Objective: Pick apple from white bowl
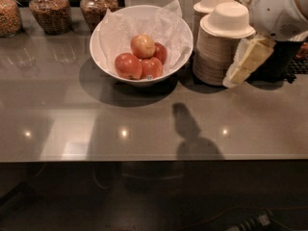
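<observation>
Just one pale apple (143, 46), three red apples (128, 65); claw (236, 73) far right

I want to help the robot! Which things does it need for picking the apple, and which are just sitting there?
Needed: pale yellowish-pink round apple; wide glossy white paper-lined bowl; cream gripper, at the right beside the stacks.
Just there: deeper red apples; stacked beige disposable bowls; glass jars at the back.
</observation>
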